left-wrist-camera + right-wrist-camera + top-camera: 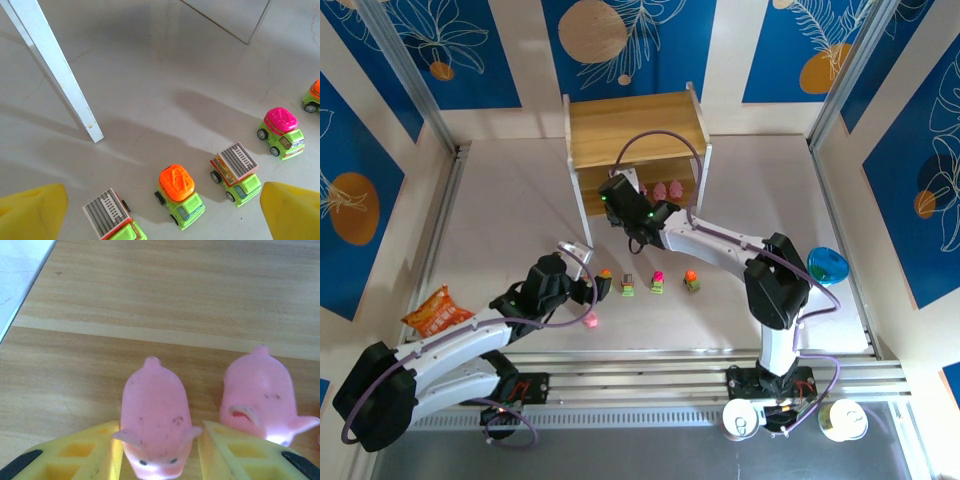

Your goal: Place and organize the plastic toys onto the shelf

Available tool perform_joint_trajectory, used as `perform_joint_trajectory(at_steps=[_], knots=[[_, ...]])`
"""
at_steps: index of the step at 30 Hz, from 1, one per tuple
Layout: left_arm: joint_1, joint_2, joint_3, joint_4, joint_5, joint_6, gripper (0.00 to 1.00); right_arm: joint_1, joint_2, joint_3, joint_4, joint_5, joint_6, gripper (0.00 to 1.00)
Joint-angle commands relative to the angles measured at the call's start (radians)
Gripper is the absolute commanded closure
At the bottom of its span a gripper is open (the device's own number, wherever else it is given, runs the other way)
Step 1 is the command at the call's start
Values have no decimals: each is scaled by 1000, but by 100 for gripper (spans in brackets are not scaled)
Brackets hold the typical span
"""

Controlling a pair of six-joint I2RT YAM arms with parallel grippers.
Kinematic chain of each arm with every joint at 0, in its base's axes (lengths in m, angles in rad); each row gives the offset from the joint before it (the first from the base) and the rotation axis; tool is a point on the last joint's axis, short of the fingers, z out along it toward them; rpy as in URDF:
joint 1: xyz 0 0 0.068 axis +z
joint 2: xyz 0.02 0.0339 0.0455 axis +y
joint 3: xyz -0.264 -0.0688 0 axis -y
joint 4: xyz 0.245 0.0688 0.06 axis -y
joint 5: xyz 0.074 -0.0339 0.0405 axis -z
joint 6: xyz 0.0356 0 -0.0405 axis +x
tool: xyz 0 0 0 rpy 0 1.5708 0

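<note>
A pink pig lies on the wooden board of the shelf, between the yellow fingers of my right gripper. The jaws stand slightly apart from it, with a thin gap on its right side. A second pig lies just to its right. From above, the right gripper reaches into the lower tier of the shelf, beside the pigs. My left gripper hangs wide open over a row of trucks: two orange-topped ones, two grey-topped ones and a pink-topped one.
One pink pig lies on the table near the left arm. An orange snack bag sits at the left and a blue cup at the right. The shelf's white side support stands behind the trucks.
</note>
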Motion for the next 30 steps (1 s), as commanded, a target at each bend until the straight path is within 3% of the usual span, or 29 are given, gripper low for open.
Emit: perform_joint_trajectory(at_steps=[1, 17, 26, 30], knots=[[-6, -12, -5, 11, -21, 7, 2, 17, -80, -35, 6, 18, -7, 55], [-7, -35, -6, -21, -103, 0, 1, 79, -233, -170, -18, 48, 27, 51], [9, -23, 8, -70, -188, -22, 1, 192, -341, -295, -62, 89, 116, 51], [33, -21, 8, -77, -173, -35, 2, 250, -359, -333, -94, 114, 169, 51]])
